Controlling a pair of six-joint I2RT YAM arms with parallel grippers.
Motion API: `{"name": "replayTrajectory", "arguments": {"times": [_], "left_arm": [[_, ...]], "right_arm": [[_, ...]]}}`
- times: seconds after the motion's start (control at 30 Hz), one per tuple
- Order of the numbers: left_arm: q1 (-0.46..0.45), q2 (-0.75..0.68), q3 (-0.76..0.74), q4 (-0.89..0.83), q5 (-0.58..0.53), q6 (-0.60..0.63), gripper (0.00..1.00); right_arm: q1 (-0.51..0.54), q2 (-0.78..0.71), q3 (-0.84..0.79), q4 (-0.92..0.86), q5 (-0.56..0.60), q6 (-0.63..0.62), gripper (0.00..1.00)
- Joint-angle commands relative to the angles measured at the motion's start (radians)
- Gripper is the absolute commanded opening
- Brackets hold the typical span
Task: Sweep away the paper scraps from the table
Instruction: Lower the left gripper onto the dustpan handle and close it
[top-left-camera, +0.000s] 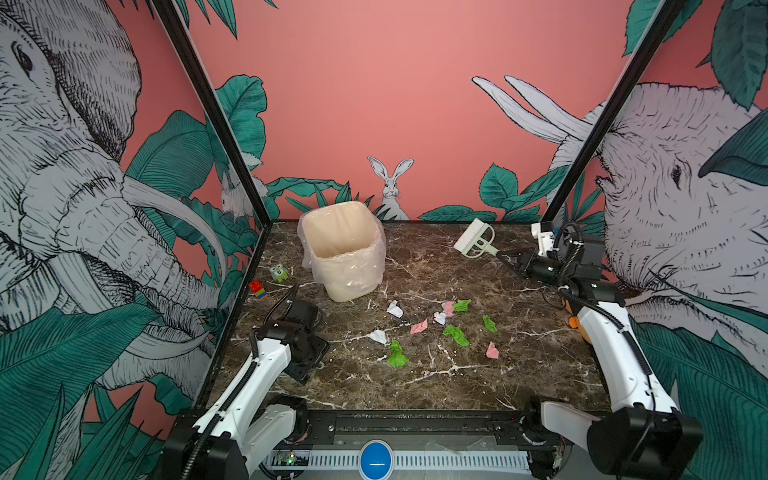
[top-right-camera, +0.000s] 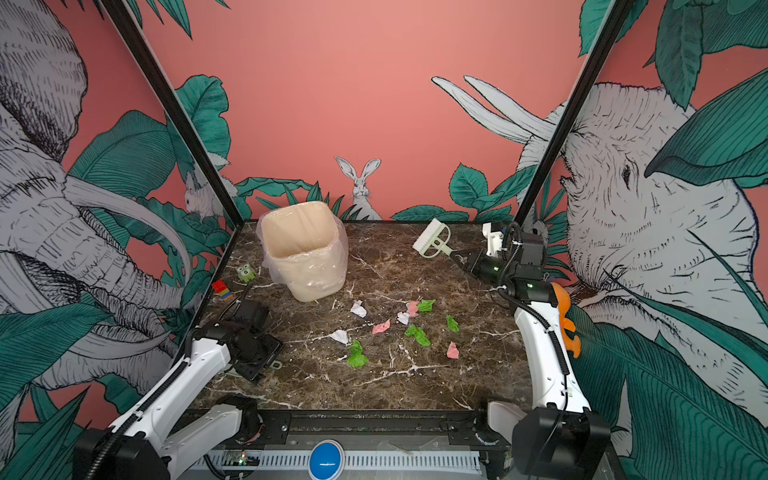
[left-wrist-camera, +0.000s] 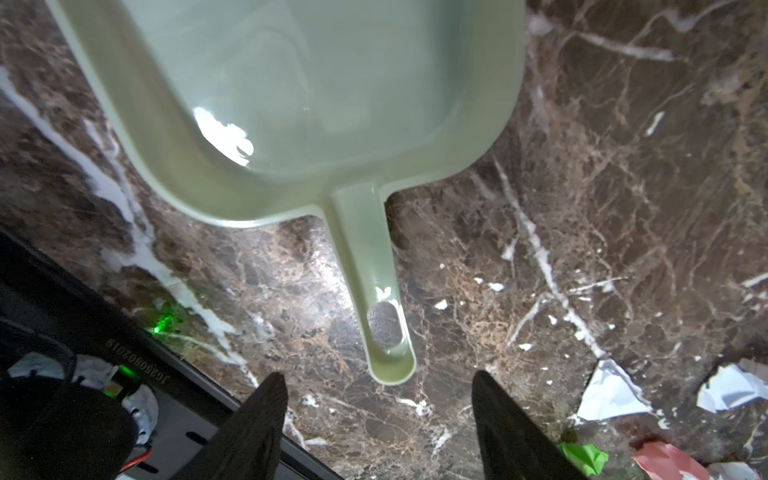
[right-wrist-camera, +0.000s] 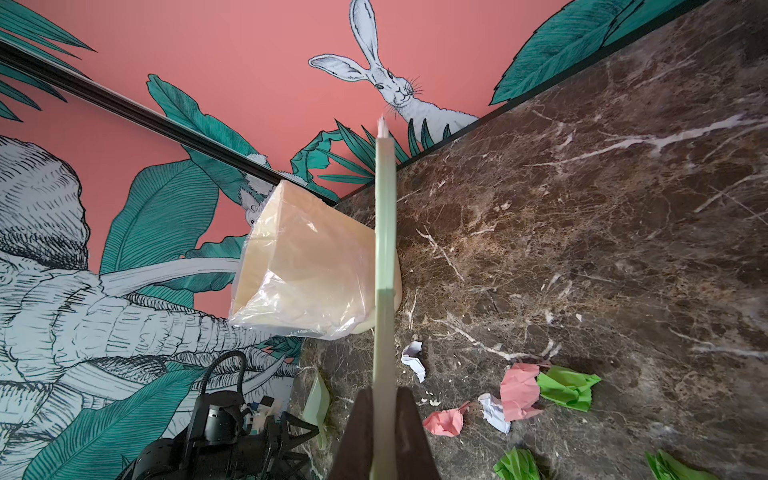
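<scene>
Left gripper (left-wrist-camera: 377, 376): jaws apart, either side of the dustpan (left-wrist-camera: 291, 95) handle tip, no contact seen. Right gripper (right-wrist-camera: 384, 399): clamped on the brush (top-left-camera: 473, 240) handle, right of the bin (top-left-camera: 353, 274). Paper scraps (top-left-camera: 455, 334): scattered on the table (top-left-camera: 457, 270), in front of the bin.

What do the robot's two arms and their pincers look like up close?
The left arm and right arm are smooth white shells between chunky black joints, with ribbed black cables running alongside. The left gripper's fingers and the right gripper's fingers are dark, tapered wedges.
</scene>
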Motion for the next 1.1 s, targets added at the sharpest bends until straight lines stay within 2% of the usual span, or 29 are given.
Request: {"name": "replayTrajectory", "arguments": {"times": [0.0,0.53,1.07], "left_arm": [[0.006,0.007,-0.015,0.011,-0.003,-0.03,0.7],[0.029,0.089,-0.062,0.171,-0.02,-0.055,0.61],[0.052,0.097,-0.094,0.191,-0.016,-0.061,0.52]], "right_arm": [[-0.006,0.005,0.029,0.016,-0.001,-0.022,0.0],[-0.006,0.002,0.033,-0.002,0.002,-0.038,0.0],[-0.006,-0.004,0.034,0.001,0.001,-0.033,0.0]]}}
